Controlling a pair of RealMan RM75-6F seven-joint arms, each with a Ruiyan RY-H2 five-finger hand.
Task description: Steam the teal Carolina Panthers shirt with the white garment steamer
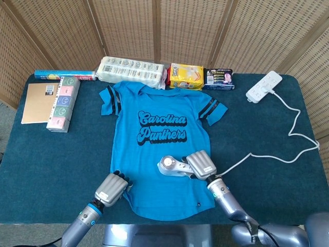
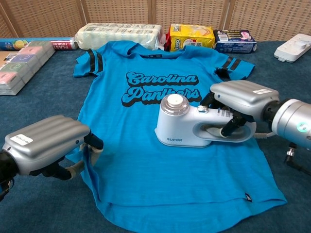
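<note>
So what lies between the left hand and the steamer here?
Only bare teal shirt fabric: the left hand pinches the shirt's edge, the right hand holds the white garment steamer, and nothing sits between them. The chest view shows it best.

Staged lab table, wicker screen

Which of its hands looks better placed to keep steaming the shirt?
The right hand: it grips the white steamer, which sits on the teal shirt. The left hand pinches the shirt's edge, holding it.
</note>
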